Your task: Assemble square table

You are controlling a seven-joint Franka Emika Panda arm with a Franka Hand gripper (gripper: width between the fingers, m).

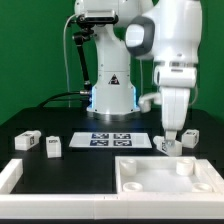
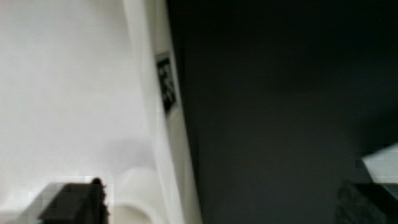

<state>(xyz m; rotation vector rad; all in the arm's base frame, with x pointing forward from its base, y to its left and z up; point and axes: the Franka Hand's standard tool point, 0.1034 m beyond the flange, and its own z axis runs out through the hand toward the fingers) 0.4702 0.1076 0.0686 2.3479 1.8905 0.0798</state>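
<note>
The white square tabletop [image 1: 165, 178] lies recessed side up at the front of the exterior view's right. Two white legs [image 1: 168, 145] [image 1: 188, 137] lie just behind it. Two more legs [image 1: 27, 141] [image 1: 52, 146] lie on the exterior view's left. My gripper [image 1: 172, 130] hangs above the tabletop's back edge. In the wrist view the gripper [image 2: 222, 205] is open and empty, and one dark finger [image 2: 71, 203] shows over the tabletop's white surface [image 2: 71, 100]. The tabletop's edge carries a tag [image 2: 167, 85].
The marker board [image 1: 108, 139] lies flat on the black table in front of the robot's base. A long white bar [image 1: 10, 176] edges the workspace at the front of the exterior view's left. A blurred white corner [image 2: 382, 160] shows at the wrist view's edge.
</note>
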